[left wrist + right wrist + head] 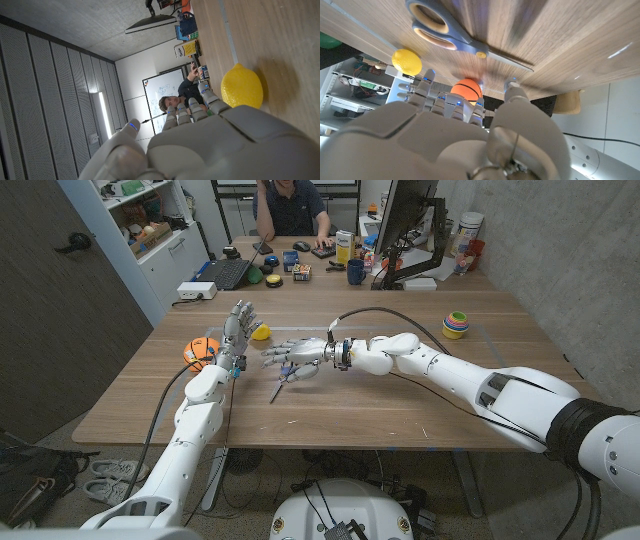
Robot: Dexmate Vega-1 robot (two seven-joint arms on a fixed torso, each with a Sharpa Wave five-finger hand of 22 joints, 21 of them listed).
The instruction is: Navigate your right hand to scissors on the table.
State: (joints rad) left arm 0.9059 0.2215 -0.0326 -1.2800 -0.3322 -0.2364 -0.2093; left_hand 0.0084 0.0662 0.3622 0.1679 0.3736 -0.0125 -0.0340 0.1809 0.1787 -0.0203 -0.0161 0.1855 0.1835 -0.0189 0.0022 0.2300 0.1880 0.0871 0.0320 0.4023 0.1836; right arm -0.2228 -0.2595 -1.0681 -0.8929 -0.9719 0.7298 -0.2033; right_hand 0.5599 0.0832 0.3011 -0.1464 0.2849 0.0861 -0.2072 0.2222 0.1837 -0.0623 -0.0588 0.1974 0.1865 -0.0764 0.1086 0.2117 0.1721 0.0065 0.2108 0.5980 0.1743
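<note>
The table (400, 395) is of pale wood with a fine straight grain, seen plainly in the right wrist view. On it lie the scissors (451, 34), with blue plastic loops lined in a cream colour, a yellow pivot and thin grey metal blades; in the head view they are seen as a slim dark line (283, 385) near the table's middle. The right hand (296, 356), of smooth grey-white jointed plastic, is held just above the scissors' handle end, its fingers spread apart and reaching toward the robot's left, with nothing held. The fingertips do not touch the scissors.

A round, glossy yellow lemon (260, 332) lies beyond the scissors, and an orange ball (201, 351) with dark seams sits to their left. The left hand (237, 326) is held level between ball and lemon, fingers apart and straight, holding nothing. A stack of coloured rings (456, 324) stands well apart, toward the right far edge. A person (292, 208) is seated behind the table.
</note>
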